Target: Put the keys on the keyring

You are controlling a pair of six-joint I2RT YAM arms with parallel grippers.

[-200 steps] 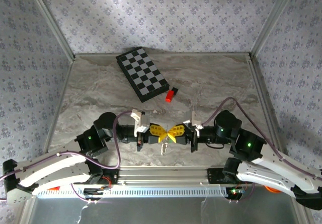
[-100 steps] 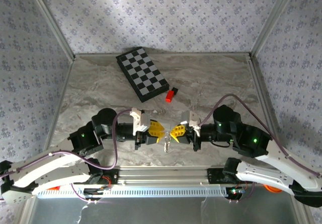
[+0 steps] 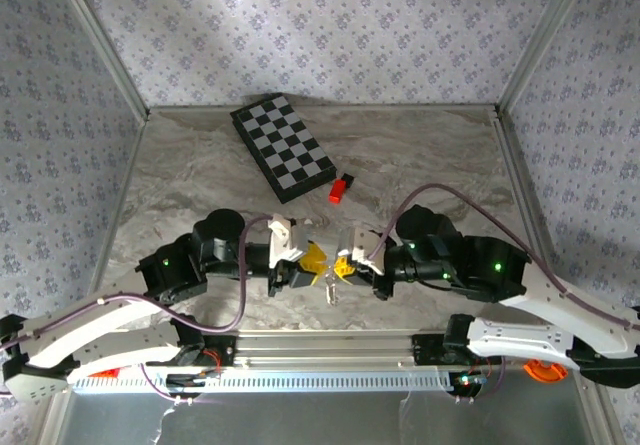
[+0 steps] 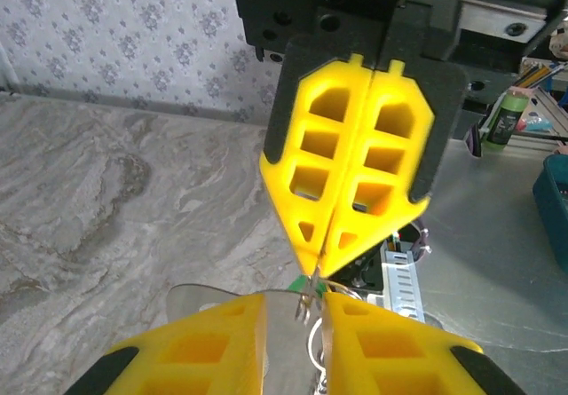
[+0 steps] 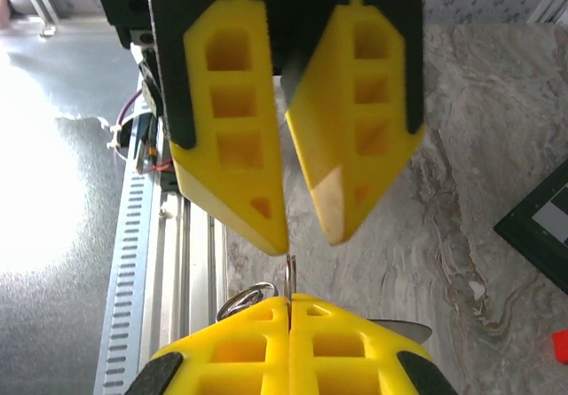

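while pinching the keyring (image 3: 329, 290) in mid-air with the right gripper (image 3: 341, 265) squeezed tight, likely holding it steady for the left gripper (image 3: 317, 261), spread a little, close to the green keys (image 4: 297, 281).

There are two end effectors: the left end effector (image 3: 316, 259) and the right end effector (image 3: 343, 266). There is one checkerboard (image 3: 283, 147), one small red block (image 3: 340, 188), one shiny keyring (image 3: 329, 287) and one key (image 4: 295, 282) with a green top. There is one bench (image 3: 450, 165).

Half of keyring (image 5: 241, 300) hidden behind right gripper (image 5: 289, 306); key (image 4: 300, 281) mostly covered, shape indiscernible.
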